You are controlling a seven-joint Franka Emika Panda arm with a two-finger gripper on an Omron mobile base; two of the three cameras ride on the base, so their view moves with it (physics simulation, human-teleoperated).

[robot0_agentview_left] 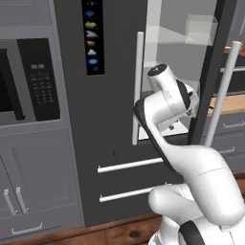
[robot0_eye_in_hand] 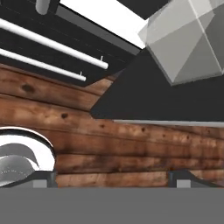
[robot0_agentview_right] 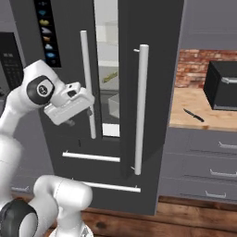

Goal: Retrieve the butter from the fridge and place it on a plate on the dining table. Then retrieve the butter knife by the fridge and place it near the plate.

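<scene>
The fridge (robot0_agentview_right: 139,92) stands with its right door swung partly open, exposing a narrow strip of white interior and clear shelves. The butter (robot0_agentview_right: 109,77) lies on a middle shelf inside that opening, a thin yellowish stick seen through the gap between the two white bar handles. The tool (robot0_agentview_right: 88,109) hangs in front of the left door handle, just outside the opening, level with the shelf below the butter. Its fingers (robot0_eye_in_hand: 183,177) stand wide apart with nothing between them; the hand view looks down past them at the wooden floor (robot0_eye_in_hand: 131,144) and the fridge's lower drawers. The butter knife (robot0_agentview_right: 193,115) lies on the wood tabletop (robot0_agentview_right: 190,109) to the right of the fridge, near its front edge, beside a black appliance (robot0_agentview_right: 222,85).
</scene>
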